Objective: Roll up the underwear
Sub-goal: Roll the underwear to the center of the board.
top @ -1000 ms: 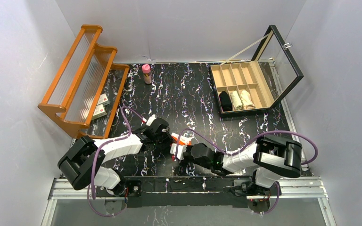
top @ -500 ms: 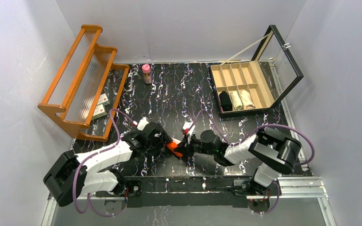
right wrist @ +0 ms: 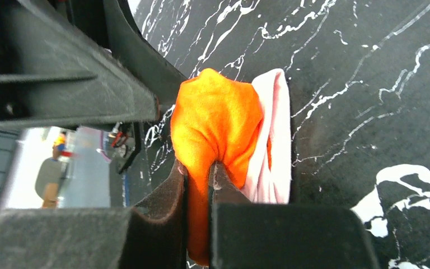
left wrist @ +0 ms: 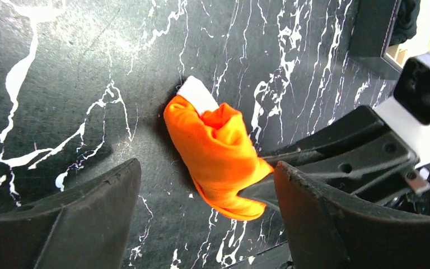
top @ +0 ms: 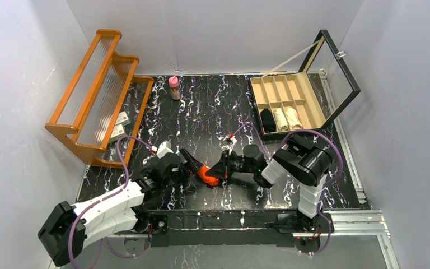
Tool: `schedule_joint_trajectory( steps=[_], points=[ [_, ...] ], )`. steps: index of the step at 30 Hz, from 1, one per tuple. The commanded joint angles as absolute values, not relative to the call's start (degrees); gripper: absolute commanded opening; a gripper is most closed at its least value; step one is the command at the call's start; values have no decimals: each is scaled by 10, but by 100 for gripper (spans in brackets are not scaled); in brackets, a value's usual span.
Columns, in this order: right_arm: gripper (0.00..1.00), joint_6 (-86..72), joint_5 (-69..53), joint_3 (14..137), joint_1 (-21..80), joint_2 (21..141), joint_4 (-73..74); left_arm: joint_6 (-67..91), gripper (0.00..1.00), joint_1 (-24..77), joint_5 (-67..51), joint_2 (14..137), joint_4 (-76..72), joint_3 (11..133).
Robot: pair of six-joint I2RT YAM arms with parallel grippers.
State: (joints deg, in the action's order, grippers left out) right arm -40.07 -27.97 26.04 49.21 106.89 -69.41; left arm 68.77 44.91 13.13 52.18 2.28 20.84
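Note:
The orange underwear (top: 206, 175) lies bunched into a small bundle on the black marbled table, near the front middle. A white trim strip shows at its far end (left wrist: 197, 94). My right gripper (top: 219, 168) reaches in from the right and is shut on a fold of the orange cloth (right wrist: 218, 120), which is pinched between its fingertips (right wrist: 199, 168). My left gripper (top: 188, 163) stands open just left of the bundle. Its two fingers straddle the underwear (left wrist: 218, 157) without touching it, and its jaw gap (left wrist: 206, 167) is wide.
An orange wooden rack (top: 98, 89) stands at the back left, with small cartons (top: 120, 126) under it. A pink-capped bottle (top: 174, 87) stands at the back. An open compartment box (top: 308, 95) at the back right holds a black roll (top: 267, 119) and two pale rolls (top: 286, 118).
The left gripper has opened, let go of the orange cloth and drawn back to the left. The right gripper has closed on the bundle, and its arm has swung toward the back.

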Motion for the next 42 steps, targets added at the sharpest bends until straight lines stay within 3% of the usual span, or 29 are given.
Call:
schedule_joint_trajectory(
  steps=[1,8,16,18,28,32,34,37,39,42],
  points=[
    [1,-475,-296,231,471,1136,-593,675,83,448,109,520,-40,170],
    [1,-489,-273,224,463,1134,-567,672,72,449,95,580,-97,159],
    [1,-490,-272,222,460,1136,-563,666,68,452,111,678,-130,175],
    [2,-490,-269,223,459,1132,-553,665,63,451,118,702,-120,179],
    [30,-410,-247,252,459,1074,-427,684,40,454,123,792,-105,174],
    [40,-343,-210,275,459,1013,-322,680,37,455,120,805,-98,179],
    [55,-306,-185,290,459,975,-267,678,35,455,117,810,-98,183],
    [60,-249,-158,317,459,926,-196,673,34,457,113,816,-98,191],
    [75,-214,-141,330,461,894,-162,669,33,458,110,818,-95,198],
    [81,-161,-108,349,470,847,-118,666,32,460,109,817,-88,208]
  ],
)
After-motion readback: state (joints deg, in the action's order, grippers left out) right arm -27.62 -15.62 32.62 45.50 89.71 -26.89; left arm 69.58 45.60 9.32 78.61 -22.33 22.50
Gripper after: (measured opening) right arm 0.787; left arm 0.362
